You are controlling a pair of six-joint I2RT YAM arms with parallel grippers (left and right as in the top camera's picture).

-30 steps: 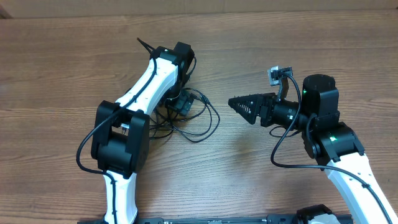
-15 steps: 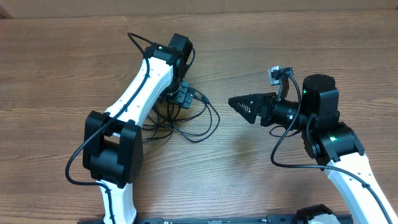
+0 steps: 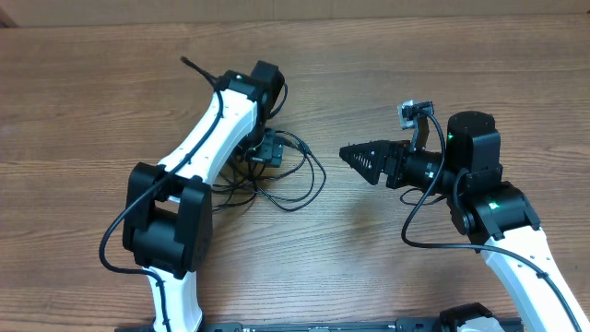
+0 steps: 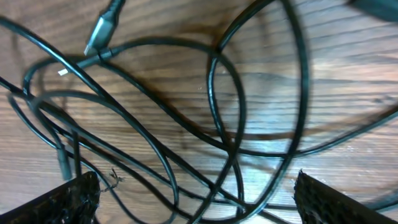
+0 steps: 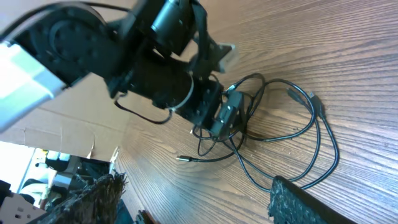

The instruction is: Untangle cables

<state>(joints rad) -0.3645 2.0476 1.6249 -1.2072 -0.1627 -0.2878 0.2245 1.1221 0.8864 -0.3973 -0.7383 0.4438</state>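
The cables (image 3: 304, 187) lie as a loose black tangle on the wooden table (image 3: 387, 55) left of centre. My left gripper (image 3: 270, 149) hangs right over the tangle's upper left part, pointing down. In the left wrist view that gripper (image 4: 196, 208) stands open, its fingers (image 4: 65, 199) wide apart on either side of several crossing cables (image 4: 227, 112); a silver plug (image 4: 99, 34) lies at the upper left. My right gripper (image 3: 354, 157) is open, lying level to the right of the tangle and apart from it. The right wrist view shows that gripper (image 5: 199, 205) with nothing in it and the cables (image 5: 320, 134) ahead.
The left arm's white link (image 3: 207, 129) runs diagonally over the table's left half. A thicker black arm cable (image 3: 410, 226) loops beside the right arm. A plain pale surface shows beyond the table's edge in the right wrist view.
The left arm's elbow has swung to the left and its gripper has shifted a little over the tangle. The right arm has stayed where it was.
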